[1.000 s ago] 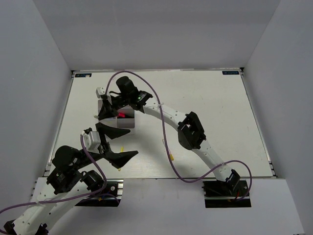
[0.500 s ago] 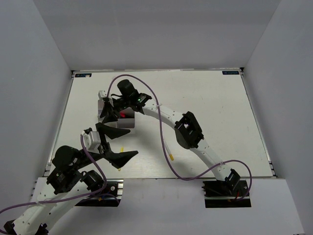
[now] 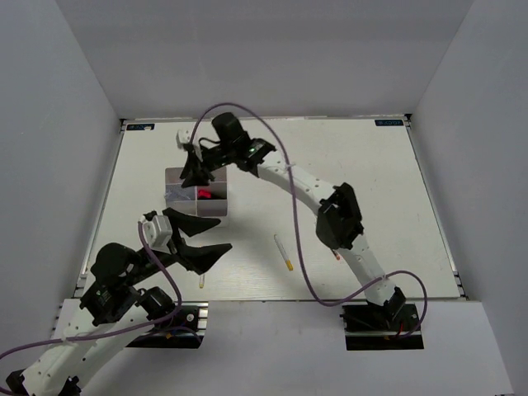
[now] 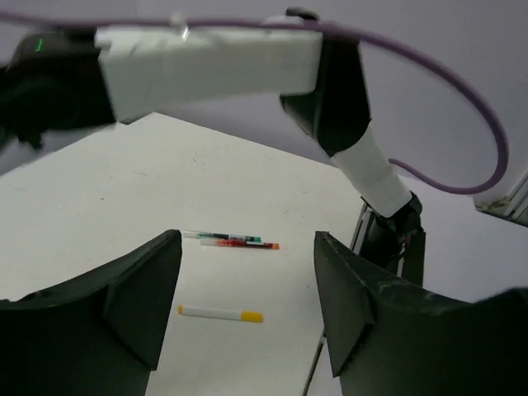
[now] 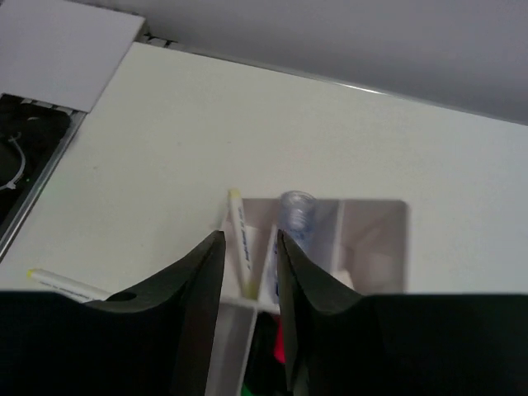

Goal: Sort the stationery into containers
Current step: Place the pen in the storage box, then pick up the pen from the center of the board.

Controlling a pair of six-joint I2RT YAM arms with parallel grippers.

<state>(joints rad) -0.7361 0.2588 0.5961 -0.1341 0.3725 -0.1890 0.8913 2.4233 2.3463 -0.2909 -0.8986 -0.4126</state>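
Right end effector (image 5: pixel 249 238) over boxes (image 3: pixel 213 206), part open, empty. Yellow-tipped pen (image 5: pixel 240 243) in boxes. Left end effector (image 4: pixel 247 238) near boxes, wide open, empty.

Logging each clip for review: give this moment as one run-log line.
left gripper: open, empty | right gripper: open, above white-walled square containers | thin white pen with yellow tip: loose on table

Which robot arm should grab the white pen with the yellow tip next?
The left one, probably. Its hand is open, with the yellow-tipped pen lying on the table right in front of it. The right hand is farther away, hovering over the containers.
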